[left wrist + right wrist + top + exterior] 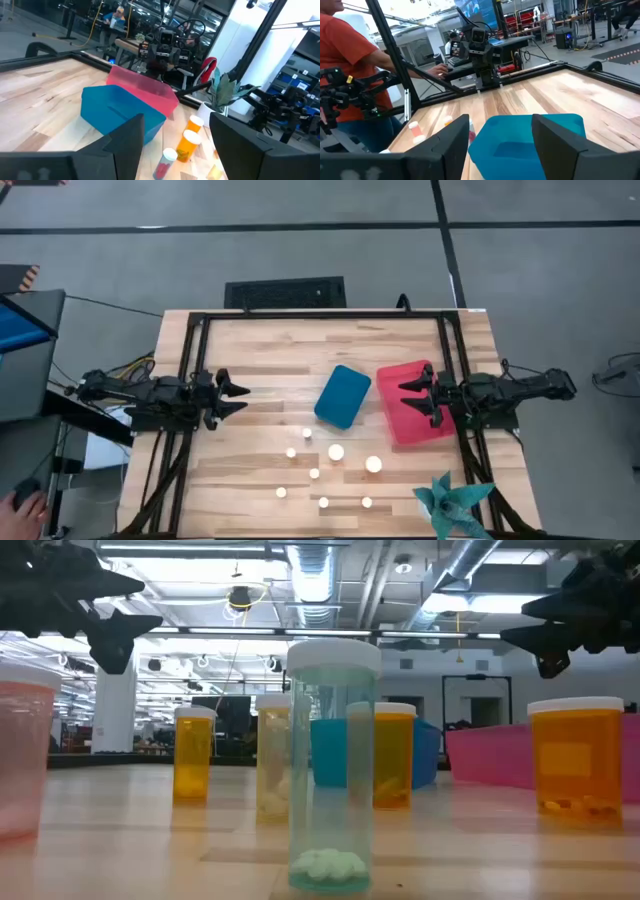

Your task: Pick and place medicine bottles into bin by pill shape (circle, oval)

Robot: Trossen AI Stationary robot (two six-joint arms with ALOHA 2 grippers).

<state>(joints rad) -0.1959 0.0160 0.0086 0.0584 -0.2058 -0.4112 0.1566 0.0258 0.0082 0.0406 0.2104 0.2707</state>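
Several white-topped medicine bottles (336, 451) stand upright on the wooden table, near its front middle; in the low view a clear one (332, 770) stands nearest and amber ones (579, 762) behind it. A teal-blue bin (342, 396) and a red bin (412, 417) lie flat at mid-table. My left gripper (240, 399) is open and empty at the table's left, raised above it. My right gripper (408, 397) is open and empty over the red bin.
A teal potted plant (452, 498) stands at the front right corner. A black frame (320, 316) runs along the table's far edge and sides. A person in an orange shirt (355, 60) is beyond the table's left side.
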